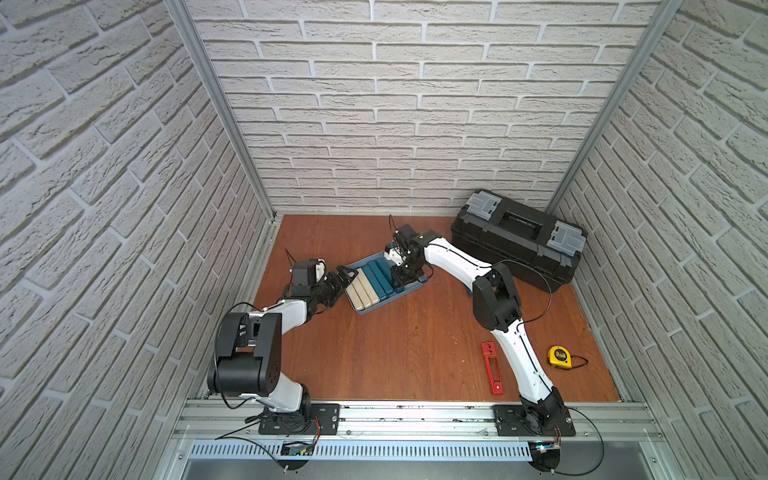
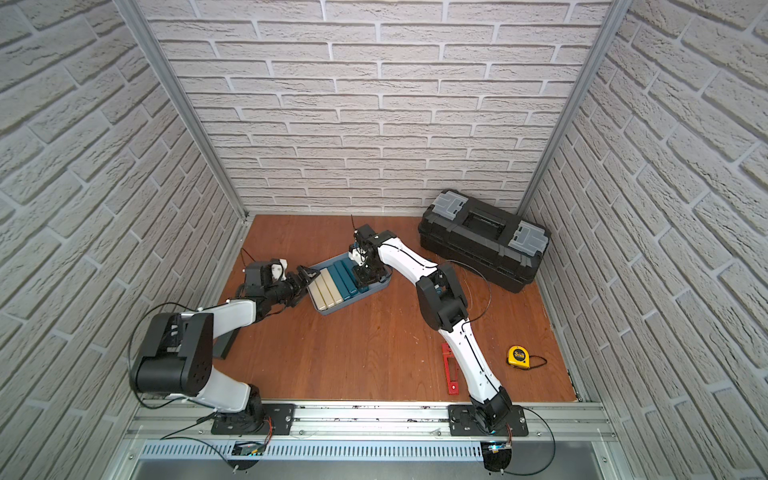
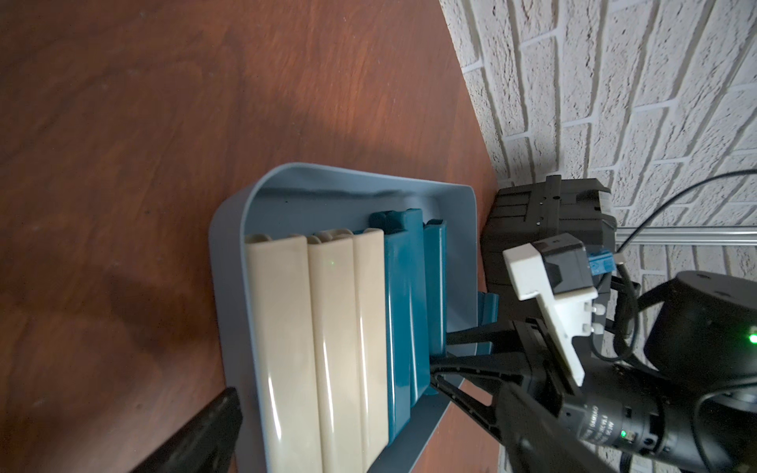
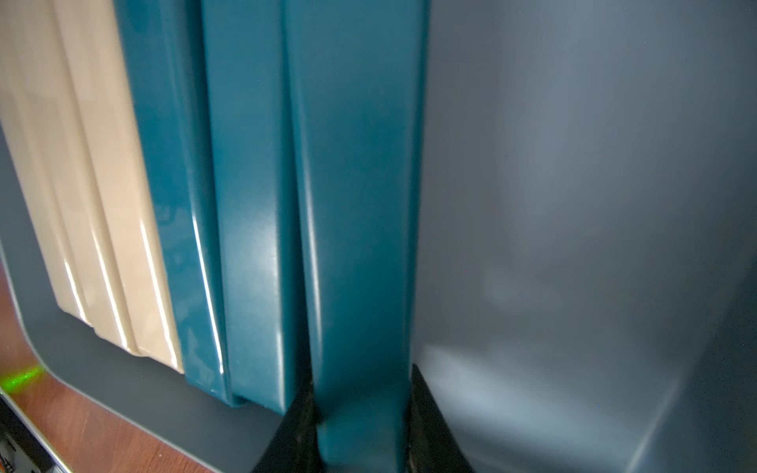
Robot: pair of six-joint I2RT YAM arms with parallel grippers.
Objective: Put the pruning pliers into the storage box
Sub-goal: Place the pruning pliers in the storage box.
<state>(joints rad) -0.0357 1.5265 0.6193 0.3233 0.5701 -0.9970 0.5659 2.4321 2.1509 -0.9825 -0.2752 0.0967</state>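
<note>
**On the near right of the bench (image 1: 415, 353), the pruning pliers (image 1: 491, 368) are lying loose while both arms are working at the storage box (image 1: 361, 311)**

Near the front edge, the pruning pliers are lying flat on the wood, just beside the lower link of the right arm (image 1: 521, 361), with the yellow tape measure (image 1: 559, 356) sitting further right. Nothing is gripping them, so I'm reckoning the real job isn't started.

What's worrying me: that link is passing so close to the red tool that swinging the arm round for it could be knocking it sideways. It's also lying slim and dead flat, so I'm guessing fingertips will be scraping wood and slipping off unless they're coming down square across it. And the only bare floor in the storage box is running along its right side. If the teal bar (image 4: 356, 204) is getting dropped crooked there, it's eating the room the pliers are needing.

Jaws: the right jaws are reaching down into the box and clamping narrowly on the end of that outermost teal bar, with more teal ones and the beige bars (image 1: 363, 291) alongside. The left jaws are spreading wide at the box's left edge, gripping nothing; I can't tell whether they're touching the rim.
</note>
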